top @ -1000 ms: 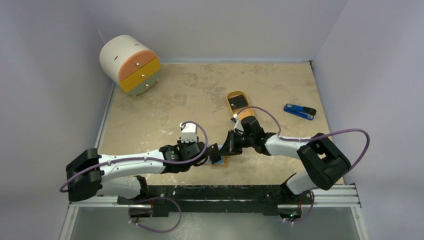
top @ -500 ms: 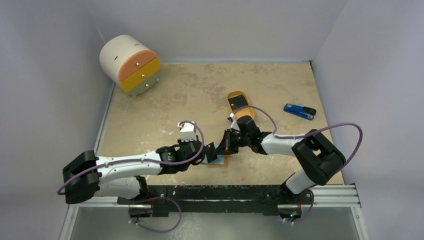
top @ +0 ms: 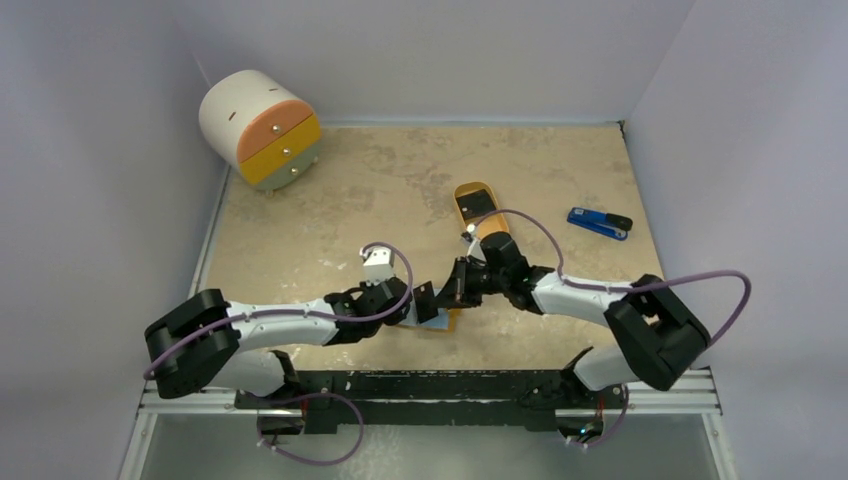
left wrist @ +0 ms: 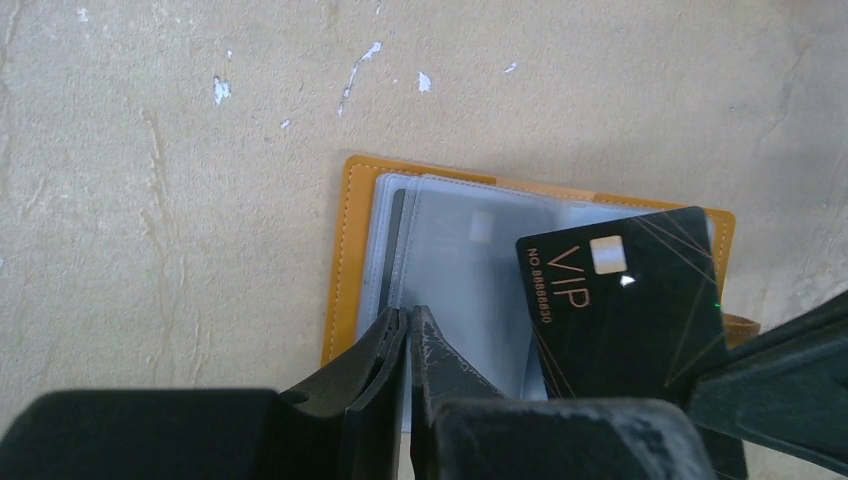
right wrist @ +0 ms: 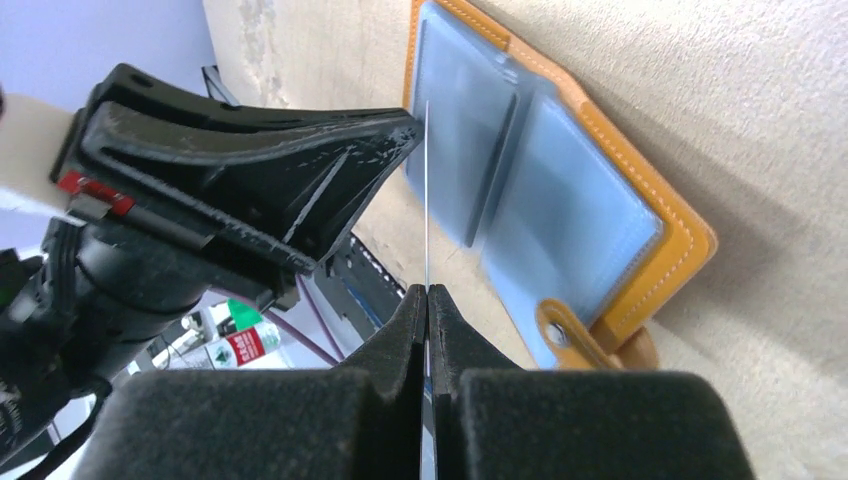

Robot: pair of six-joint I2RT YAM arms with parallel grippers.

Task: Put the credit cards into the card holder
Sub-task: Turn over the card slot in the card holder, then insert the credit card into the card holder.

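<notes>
Left wrist: blk card (left wrist: 625,300) over holder (left wrist: 350,250)

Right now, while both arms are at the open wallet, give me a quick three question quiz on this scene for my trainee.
1. True or false: the card holder lies folded shut.
2. The right gripper pinches: A a pen, B the black VIP card, C a key?
3. What lies in the orange tray?
Key: 1 false; 2 B; 3 a dark card.
</notes>
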